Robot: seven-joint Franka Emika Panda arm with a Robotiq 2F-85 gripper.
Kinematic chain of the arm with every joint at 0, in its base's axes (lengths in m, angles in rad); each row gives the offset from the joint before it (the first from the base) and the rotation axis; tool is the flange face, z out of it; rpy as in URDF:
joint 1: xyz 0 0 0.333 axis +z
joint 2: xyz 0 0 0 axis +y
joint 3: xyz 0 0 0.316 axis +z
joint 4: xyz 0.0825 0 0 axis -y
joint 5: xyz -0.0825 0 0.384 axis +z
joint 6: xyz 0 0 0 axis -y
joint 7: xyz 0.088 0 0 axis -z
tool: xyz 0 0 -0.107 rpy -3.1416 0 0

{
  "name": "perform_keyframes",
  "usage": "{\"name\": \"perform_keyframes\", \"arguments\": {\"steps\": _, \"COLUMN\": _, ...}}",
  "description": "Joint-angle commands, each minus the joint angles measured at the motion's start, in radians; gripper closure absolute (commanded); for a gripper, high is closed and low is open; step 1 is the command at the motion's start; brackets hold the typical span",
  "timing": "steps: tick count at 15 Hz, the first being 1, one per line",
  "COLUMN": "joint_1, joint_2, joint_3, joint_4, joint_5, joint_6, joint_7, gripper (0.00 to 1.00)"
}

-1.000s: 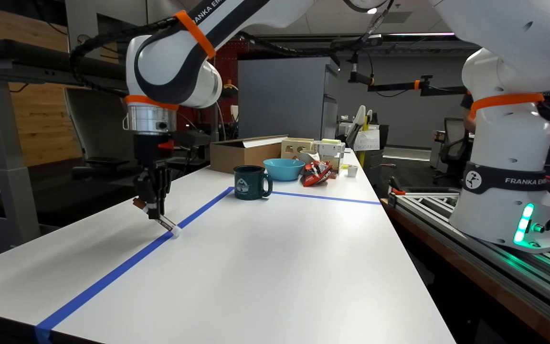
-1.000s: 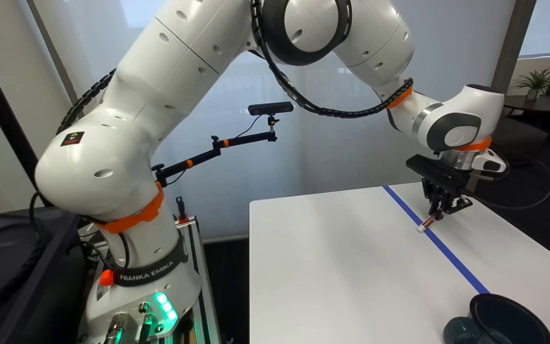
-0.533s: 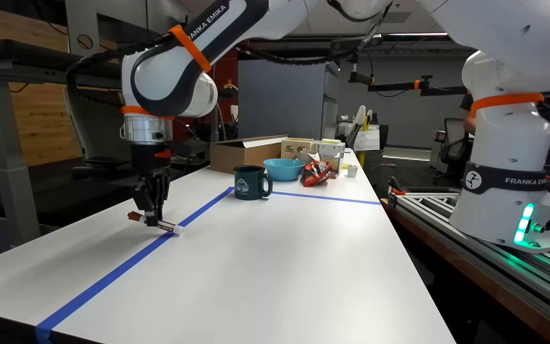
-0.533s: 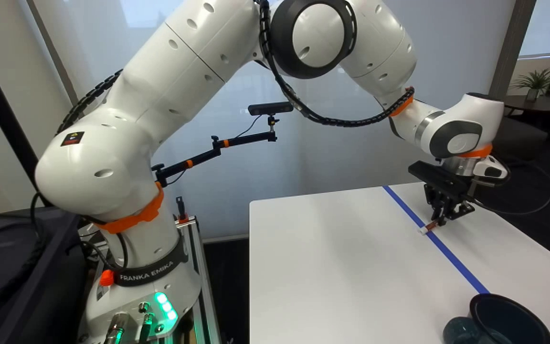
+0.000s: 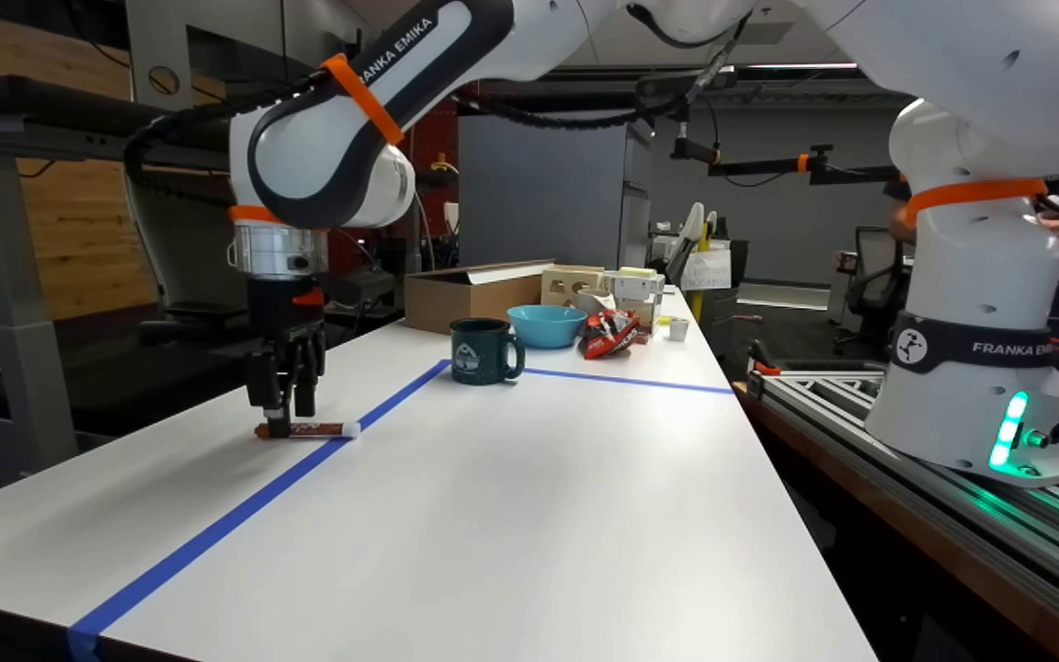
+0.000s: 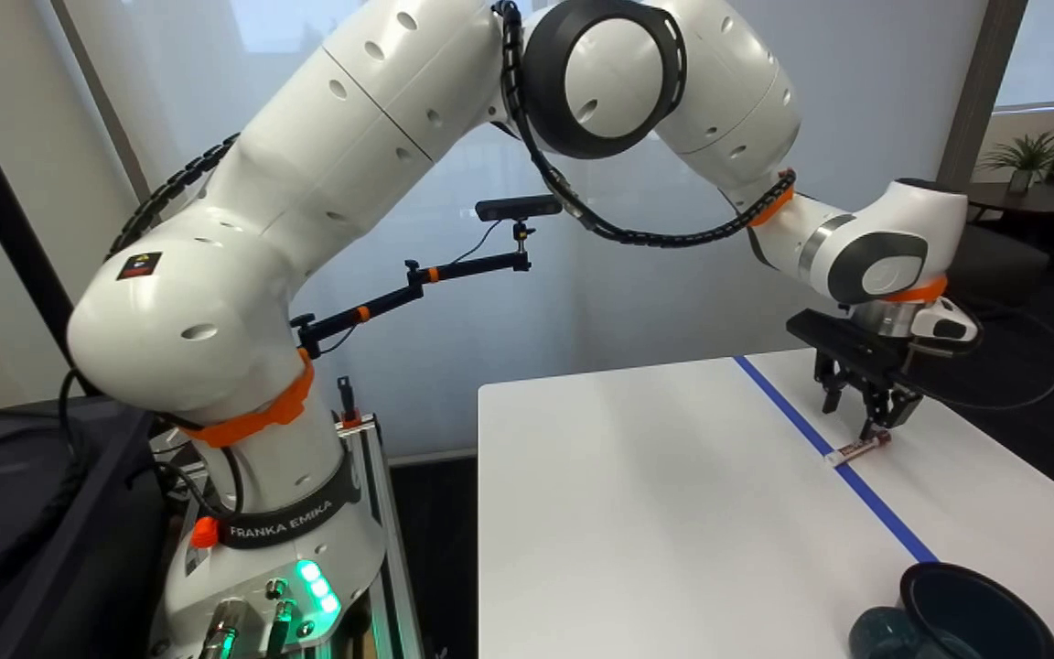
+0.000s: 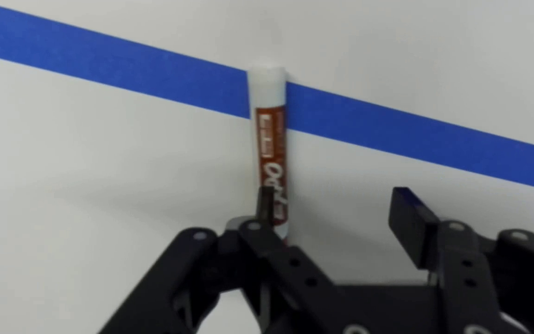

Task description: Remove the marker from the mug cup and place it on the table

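Note:
The marker [image 7: 271, 139], brown with a white end, lies flat on the white table [image 5: 529, 515], its white end across the blue tape. My gripper [image 7: 334, 204] stands open just above the tabletop. In the wrist view its left finger [image 7: 265, 204] overlaps the marker's lower part and hides the near end; whether they touch I cannot tell. Bare table shows between the fingers. The dark green mug cup [image 5: 482, 351] stands upright farther along the table, apart from the gripper [image 5: 292, 421]. In an exterior view, the mug cup [image 6: 980, 609] is cut by the lower edge.
Behind the mug are a cardboard box [image 5: 442, 302], a light blue bowl [image 5: 548, 326], a red packet [image 5: 609, 334] and a small white cup [image 5: 678, 329]. Blue tape [image 5: 217, 529] runs along the table, with a branch past the mug.
The gripper came down with the marker tilted in its jaws, then opened and let go. The marker went from slanted to flat on the table and turned slightly. The mug has not moved.

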Motion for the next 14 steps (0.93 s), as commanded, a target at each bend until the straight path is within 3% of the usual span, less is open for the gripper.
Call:
{"name": "perform_keyframes", "arguments": {"steps": 1, "joint_1": 0.013, "joint_2": -0.056, "joint_3": -0.009, "joint_4": -0.023, "joint_5": -0.026, "joint_6": 0.001, "joint_7": 0.036, "gripper": 0.03}}
{"name": "perform_keyframes", "arguments": {"steps": 6, "joint_1": 0.012, "joint_2": -0.187, "joint_3": -0.013, "joint_4": -0.126, "joint_5": -0.027, "joint_6": 0.020, "joint_7": 0.036, "gripper": 0.00}}
{"name": "perform_keyframes", "arguments": {"steps": 14, "joint_1": -0.068, "joint_2": -0.553, "joint_3": 0.007, "joint_4": -0.456, "joint_5": 0.021, "joint_6": -0.005, "joint_7": -0.102, "gripper": 0.00}}
